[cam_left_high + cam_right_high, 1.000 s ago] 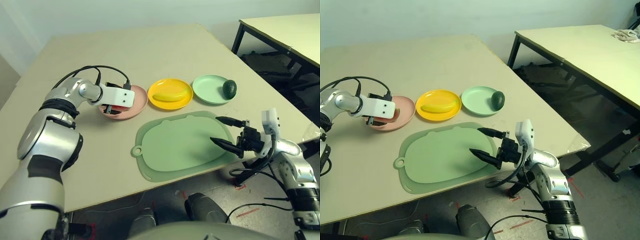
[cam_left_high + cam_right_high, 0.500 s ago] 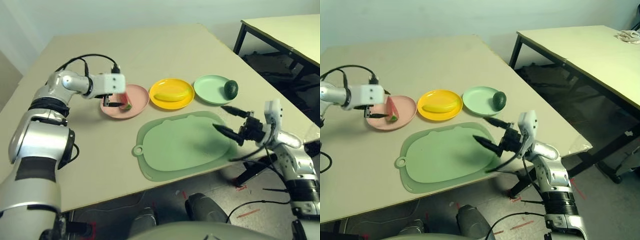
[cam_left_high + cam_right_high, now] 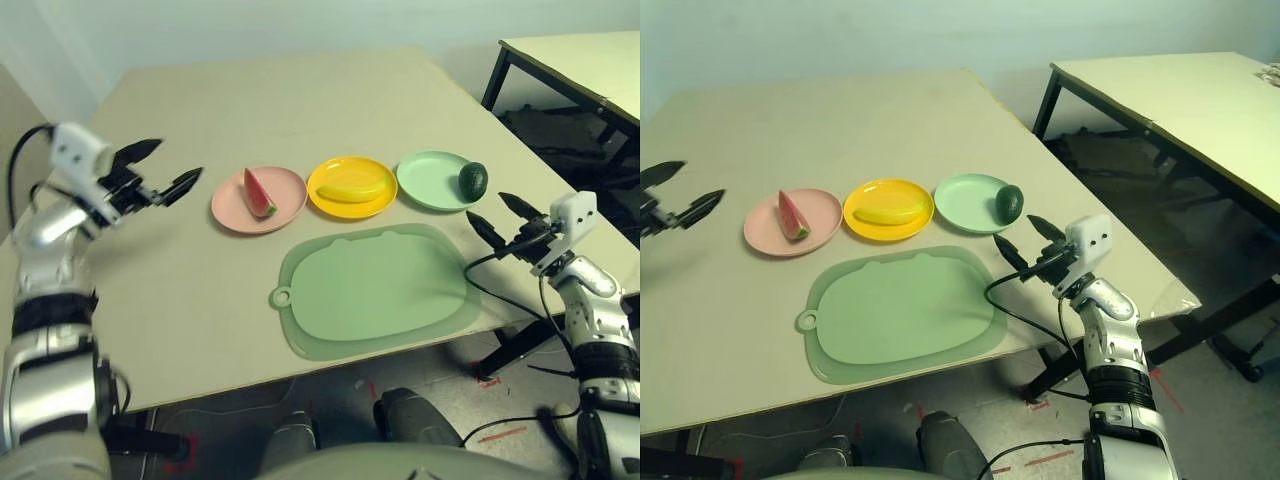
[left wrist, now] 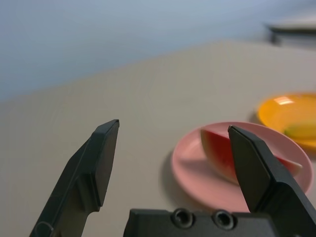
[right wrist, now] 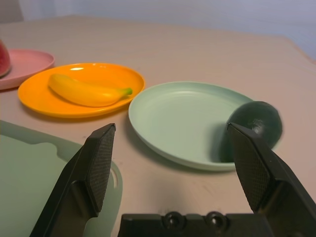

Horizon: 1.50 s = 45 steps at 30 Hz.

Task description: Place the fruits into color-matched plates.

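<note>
Red toy watermelon wedge [image 3: 258, 195] now released on round pink plastic plate [image 3: 230, 210]; left gripper [image 3: 181, 157] withdrawn leftward, fingers spread, empty. Right gripper [image 3: 486, 204] likewise open. Yellow banana [image 3: 350, 192] seated on yellow plate [image 3: 340, 165], dark green avocado [image 3: 474, 181] on mint plate [image 3: 425, 180]'s right edge. Matching judged complete.
</note>
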Each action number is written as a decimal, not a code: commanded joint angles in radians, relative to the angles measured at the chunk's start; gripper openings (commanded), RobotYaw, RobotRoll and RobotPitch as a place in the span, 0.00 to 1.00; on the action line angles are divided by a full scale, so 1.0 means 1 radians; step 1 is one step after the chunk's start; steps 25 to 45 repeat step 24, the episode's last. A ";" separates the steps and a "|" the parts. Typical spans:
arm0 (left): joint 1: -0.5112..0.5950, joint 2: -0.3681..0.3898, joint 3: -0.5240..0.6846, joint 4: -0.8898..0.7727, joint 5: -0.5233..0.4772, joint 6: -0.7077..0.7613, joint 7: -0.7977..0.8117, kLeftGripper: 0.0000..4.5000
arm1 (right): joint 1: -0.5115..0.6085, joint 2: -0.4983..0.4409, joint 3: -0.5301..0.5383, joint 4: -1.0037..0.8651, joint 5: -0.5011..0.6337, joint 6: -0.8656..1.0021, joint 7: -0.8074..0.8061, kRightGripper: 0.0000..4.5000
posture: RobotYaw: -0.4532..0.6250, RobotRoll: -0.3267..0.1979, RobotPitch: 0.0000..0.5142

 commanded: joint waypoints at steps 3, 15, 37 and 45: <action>0.158 -0.171 0.025 -0.238 -0.066 0.091 0.183 1.00 | -0.044 -0.029 -0.020 0.136 -0.009 -0.068 0.041 1.00 | 0.37 0.62 0.19; 0.198 -0.346 -0.130 -0.241 -0.019 0.043 0.222 1.00 | -0.131 -0.189 -0.121 0.437 0.001 -0.139 0.038 1.00 | 0.34 0.62 0.18; 0.252 -0.395 -0.121 -0.267 -0.015 -0.013 0.278 1.00 | -0.149 -0.242 -0.171 0.537 0.005 -0.151 0.079 1.00 | 0.35 0.62 0.12; 0.252 -0.395 -0.121 -0.267 -0.015 -0.013 0.278 1.00 | -0.149 -0.242 -0.171 0.537 0.005 -0.151 0.079 1.00 | 0.35 0.62 0.12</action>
